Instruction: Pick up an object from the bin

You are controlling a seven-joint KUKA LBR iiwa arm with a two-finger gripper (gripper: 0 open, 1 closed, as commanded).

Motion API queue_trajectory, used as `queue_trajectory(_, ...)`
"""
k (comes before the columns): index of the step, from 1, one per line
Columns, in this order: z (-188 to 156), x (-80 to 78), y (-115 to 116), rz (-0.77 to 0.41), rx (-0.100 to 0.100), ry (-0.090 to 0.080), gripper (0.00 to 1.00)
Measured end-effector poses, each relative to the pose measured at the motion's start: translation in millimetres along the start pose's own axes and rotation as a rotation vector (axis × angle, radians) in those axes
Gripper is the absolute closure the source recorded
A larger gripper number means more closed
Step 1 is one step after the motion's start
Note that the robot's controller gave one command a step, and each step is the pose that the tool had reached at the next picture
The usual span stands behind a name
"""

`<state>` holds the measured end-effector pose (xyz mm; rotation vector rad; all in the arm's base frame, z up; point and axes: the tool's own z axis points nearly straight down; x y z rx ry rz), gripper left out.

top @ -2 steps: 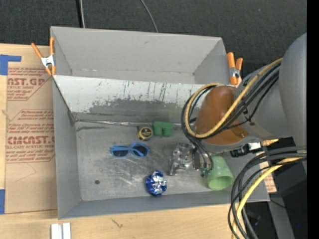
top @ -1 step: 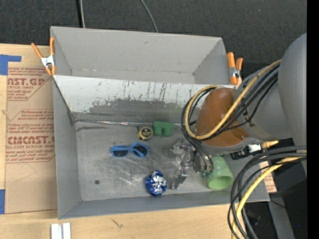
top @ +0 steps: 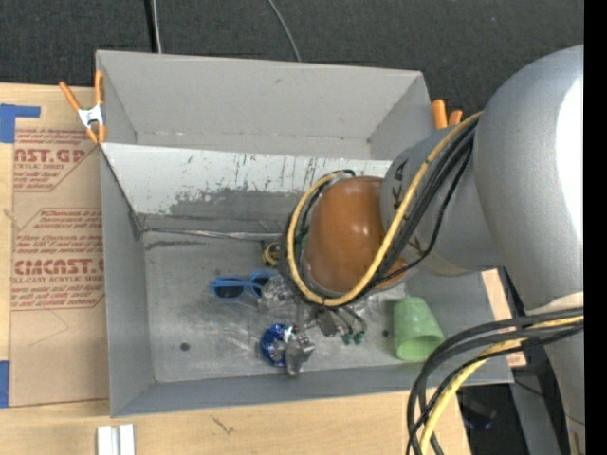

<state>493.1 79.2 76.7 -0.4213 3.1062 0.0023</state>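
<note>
Grey arm (top: 531, 188) fills the right side of the frame and reaches in toward the bin's lower middle. Black and yellow cables (top: 446, 183) loop round it

Grey metal bin (top: 237, 112) takes centre and left. Back wall is tall and scuffed, floor is mostly bare on its left part

Orange cover (top: 346, 235), rounded, sits on the wrist just right of frame centre, above the bin floor

Green cup (top: 414, 328), pale, lies on its side at lower right of the bin floor, just right of the wrist and apart from the other things

Blue glasses-shaped item (top: 237, 286) lies left of centre on the floor. A clear crumpled bit (top: 280, 297) is right at its right end

Tool (top: 330, 324) shows under the orange cover, low in the bin at lower middle of frame. How wide it stands: cannot tell. Nothing seen held in it

Nearest thing is the blue round object (top: 280, 345) with a silvery piece on it, just lower left of the tool near the front wall. Contact with the tool: cannot tell

Yellow bit (top: 273, 252), small, lies by the left edge of the cable loop, above the glasses-shaped item
</note>
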Motion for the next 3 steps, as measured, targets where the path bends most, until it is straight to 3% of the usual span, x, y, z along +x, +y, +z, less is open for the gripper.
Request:
queue_trajectory(1,-1,-1.4,0,0.001,0.0,-0.006,1.0)
queue_trajectory(2,-91,-16.0,7,-0.064,0.001,-0.002,1.0)
queue_trajectory(3,-210,-29.2,9,-0.066,0.002,-0.005,1.0)
